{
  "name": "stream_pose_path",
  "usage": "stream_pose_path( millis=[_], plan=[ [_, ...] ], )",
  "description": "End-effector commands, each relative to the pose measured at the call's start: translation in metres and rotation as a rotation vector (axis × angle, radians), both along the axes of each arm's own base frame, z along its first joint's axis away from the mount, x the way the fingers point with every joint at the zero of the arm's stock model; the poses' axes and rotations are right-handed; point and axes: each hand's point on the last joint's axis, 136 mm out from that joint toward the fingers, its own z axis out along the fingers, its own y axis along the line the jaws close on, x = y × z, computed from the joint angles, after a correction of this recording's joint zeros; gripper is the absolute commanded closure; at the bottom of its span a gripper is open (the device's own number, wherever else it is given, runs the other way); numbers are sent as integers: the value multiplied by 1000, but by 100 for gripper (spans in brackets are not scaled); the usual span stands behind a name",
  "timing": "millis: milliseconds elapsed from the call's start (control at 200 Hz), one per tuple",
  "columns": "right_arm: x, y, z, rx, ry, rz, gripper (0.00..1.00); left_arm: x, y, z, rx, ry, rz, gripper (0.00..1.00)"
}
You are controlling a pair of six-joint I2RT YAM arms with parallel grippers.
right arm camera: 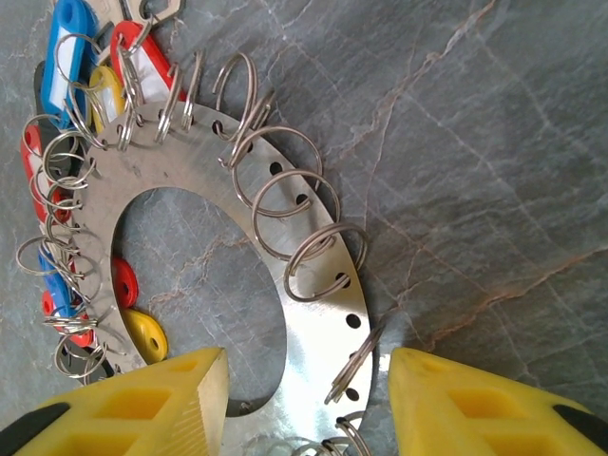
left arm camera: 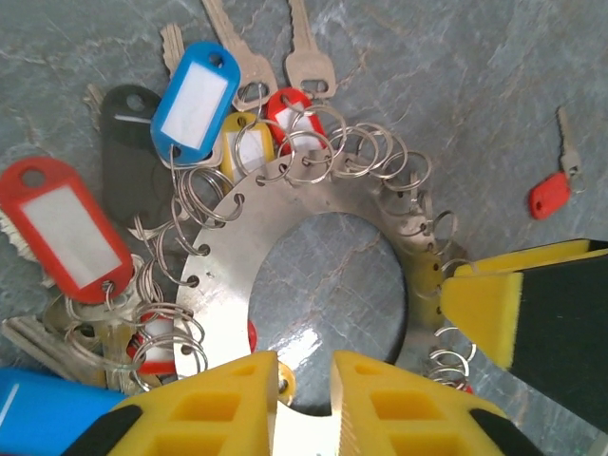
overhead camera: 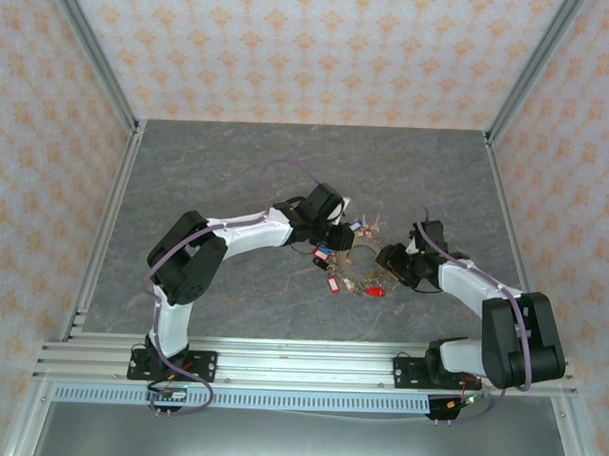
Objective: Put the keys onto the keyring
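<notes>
My left claw (left arm camera: 306,372) has its fingers (left arm camera: 228,404) nearly together over the near rim of the keyring (left arm camera: 220,275), with metal showing in the slit; I cannot tell whether it pinches anything; my right claw (right arm camera: 306,370) stands apart, straddling the keyring's flat band; the keyring lies flat on the grey table (overhead camera: 237,166) between both arms, with keys (left arm camera: 66,233) hanging from small loops (right arm camera: 285,199) round its edge; one red-tagged key (left arm camera: 551,193) lies apart from it

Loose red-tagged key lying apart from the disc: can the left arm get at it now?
Probably not yet. The key lies alone on bare table, but the right gripper and its wrist hang over it. The left gripper is at the keyring rim and a finger of the right gripper sits near the path, so the right arm should move away first.
</notes>
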Motion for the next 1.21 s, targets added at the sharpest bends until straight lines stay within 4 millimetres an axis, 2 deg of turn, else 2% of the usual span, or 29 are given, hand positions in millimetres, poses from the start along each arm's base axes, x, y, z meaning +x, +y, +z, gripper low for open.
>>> stream_pose_path(
  millis=[0, 180, 455, 601, 886, 1201],
  plan=[
    [-1, 0, -7, 7, 7, -10, 53, -3, -5, -4, 2, 40, -17, 80],
    [0, 3, -13, 20, 21, -4, 55, -4, -9, -18, 10, 68, -22, 84],
    [8, 11, -12, 89, -14, -20, 58, -6, 6, -46, 106, 104, 3, 90],
    [11, 13, -10, 112, -23, -25, 58, -9, 11, -54, 126, 117, 13, 91],
    [15, 18, -3, 196, -53, -30, 60, -4, 14, -63, -24, 217, 70, 92],
    [18, 24, 0, 256, -77, -27, 60, -6, 21, -78, -97, 293, 111, 92]
  ],
)
